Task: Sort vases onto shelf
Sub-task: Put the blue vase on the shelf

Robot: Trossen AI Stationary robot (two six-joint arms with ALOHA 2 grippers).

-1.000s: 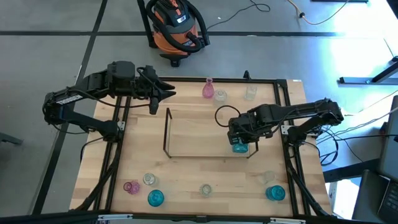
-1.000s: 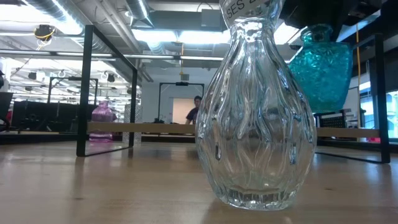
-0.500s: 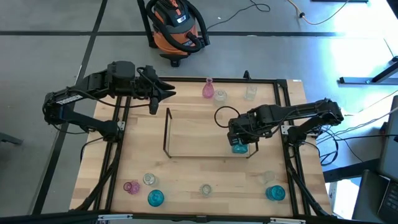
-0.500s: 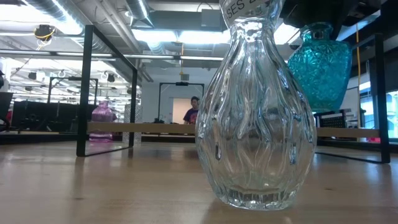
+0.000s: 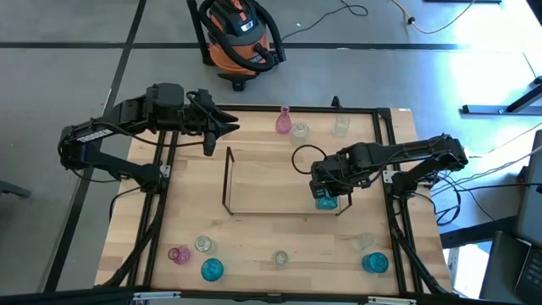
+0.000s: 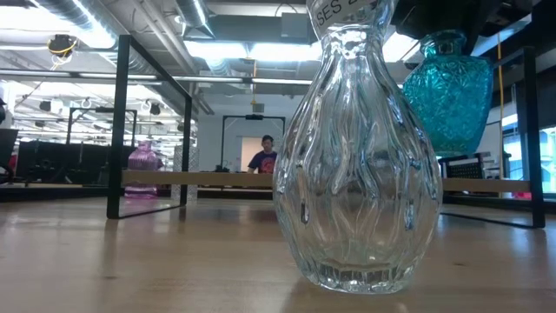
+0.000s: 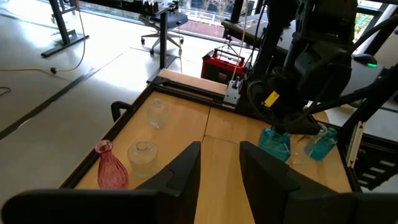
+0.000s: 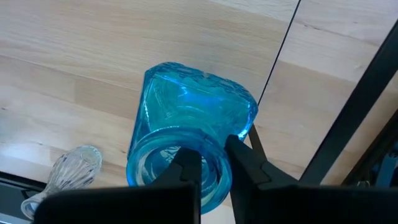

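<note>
right tool (image 5: 326,196) has its fingers clamped on the rim of a teal vase (image 5: 325,201), holding it off the bench over the shelf's (image 5: 227,180) right end, while the left tool (image 5: 222,127) sits open at the far-left corner.

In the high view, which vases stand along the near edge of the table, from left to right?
Pink vase → small clear vase → teal vase → clear vase → faint clear vase → second teal vase.
</note>
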